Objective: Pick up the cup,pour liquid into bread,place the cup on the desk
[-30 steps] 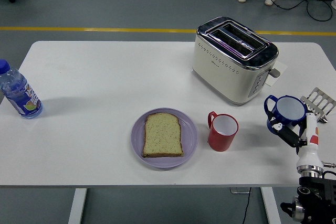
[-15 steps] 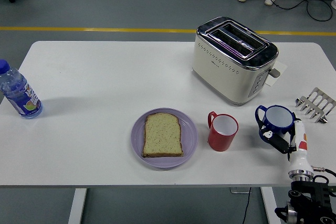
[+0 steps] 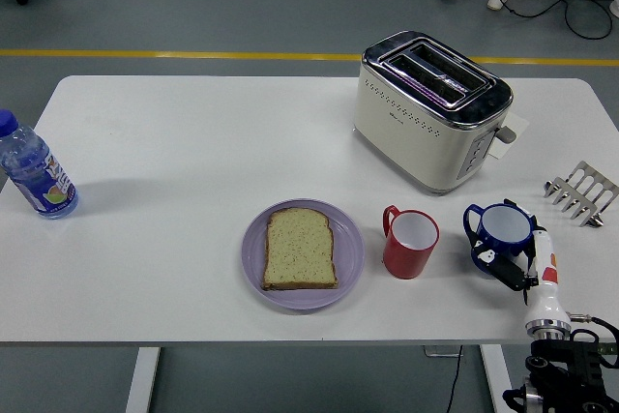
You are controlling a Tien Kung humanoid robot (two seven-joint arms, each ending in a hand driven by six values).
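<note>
Looking down over the white table [image 3: 193,162], the right hand [image 3: 517,263] comes up from the lower right corner and has its fingers wrapped around the near right side of a blue cup [image 3: 498,234], but it's opening to let go of the cup. The cup looks upright with its white inside showing and its handle pointing left, sitting at about table level, though I can't tell for sure if the base is actually touching the surface. Just left of it stands a red cup [image 3: 411,242], also upright, handle to the left. Left of that is a lavender plate [image 3: 302,254] with a single slice of bread [image 3: 301,249] lying flat on it. Behind the two cups there's a cream and chrome toaster [image 3: 431,109] with empty slots. A little metal toast rack [image 3: 580,192] sits by the right edge, and a water bottle [image 3: 34,168] with a blue cap is way over at the left edge. Someone's feet show at the top on the floor beyond the table.
</note>
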